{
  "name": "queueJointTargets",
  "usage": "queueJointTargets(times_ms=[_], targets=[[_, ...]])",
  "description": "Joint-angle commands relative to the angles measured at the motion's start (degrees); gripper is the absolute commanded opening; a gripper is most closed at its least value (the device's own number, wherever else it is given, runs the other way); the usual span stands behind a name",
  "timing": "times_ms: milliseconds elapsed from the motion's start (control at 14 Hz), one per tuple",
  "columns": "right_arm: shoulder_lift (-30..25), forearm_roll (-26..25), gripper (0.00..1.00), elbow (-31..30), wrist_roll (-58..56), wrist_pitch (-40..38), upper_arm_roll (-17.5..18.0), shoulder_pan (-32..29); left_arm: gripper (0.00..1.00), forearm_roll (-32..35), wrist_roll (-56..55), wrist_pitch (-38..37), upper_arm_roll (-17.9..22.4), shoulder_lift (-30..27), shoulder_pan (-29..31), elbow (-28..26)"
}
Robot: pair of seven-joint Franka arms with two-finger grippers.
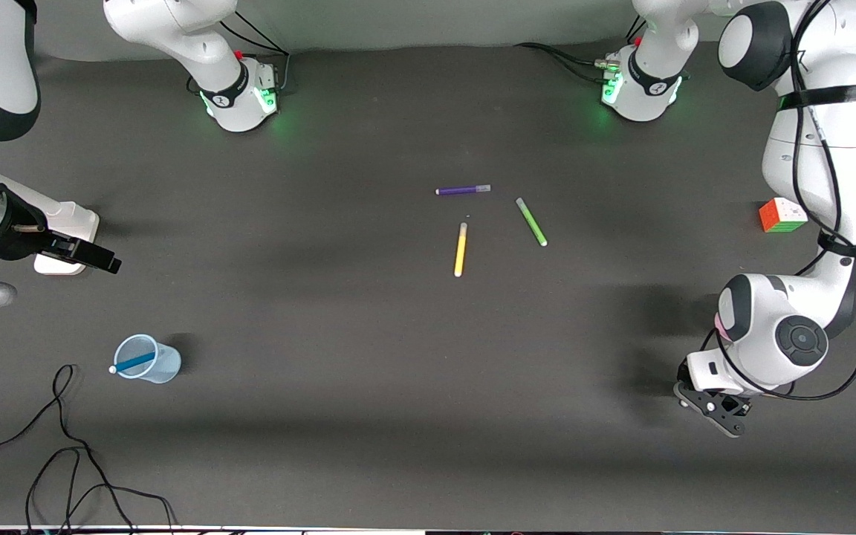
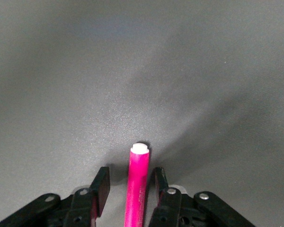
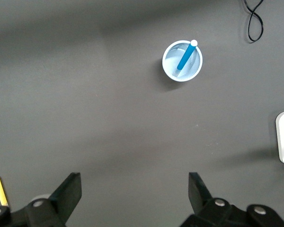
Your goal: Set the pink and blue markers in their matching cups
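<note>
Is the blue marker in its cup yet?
In. The blue marker leans inside the upright pale blue cup, its pale cap poking over the rim; right wrist view confirms it.

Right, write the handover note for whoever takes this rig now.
Left gripper: low over the table at the left arm's end, fingers open around the pink marker lying on the table, with a gap on one side.
Right gripper: open, holding nothing, up over the right arm's end.
Done: blue marker stands in the blue cup.
Left: the pink cup is hidden under the left arm; close the left gripper on the pink marker, then lift it and put it in that cup.
</note>
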Motion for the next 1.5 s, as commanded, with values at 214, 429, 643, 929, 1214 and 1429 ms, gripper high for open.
queueJointTargets(times_ms=[214, 429, 643, 929, 1214, 1429], targets=[[-0.16, 0.08, 1.00, -0.18, -1.08, -0.21, -0.13, 0.46, 0.00, -0.10, 6.13, 1.17, 0.15, 0.45, 0.10, 1.07], [-0.07, 0.08, 1.00, -0.18, -1.09, -0.21, -0.13, 0.46, 0.00, -3.08, 6.13, -0.48, 0.15, -1.30, 0.27, 1.51], [-0.60, 0.08, 1.00, -0.09, -1.08, -0.48, -0.13, 0.46, 0.00, -3.26, 6.04, -13.97, 0.06, -4.56, 0.36, 6.84], [-0.60, 0.08, 1.00, -0.09, -1.17, -0.48, -0.04, 0.46, 0.00, -3.26, 6.31, -34.64, 0.06, -8.42, 0.36, 14.78], [-0.60, 0.08, 1.00, -0.09, -1.09, -0.48, 0.13, 0.63, 0.00, -3.26, 7.36, -41.89, 0.24, -14.40, 2.02, 9.18], [-0.60, 0.08, 1.00, -0.18, -1.08, -0.48, 0.31, 1.69, 0.00, -8.32, 18.65, -33.93, 0.15, -16.51, 6.14, 0.58]])
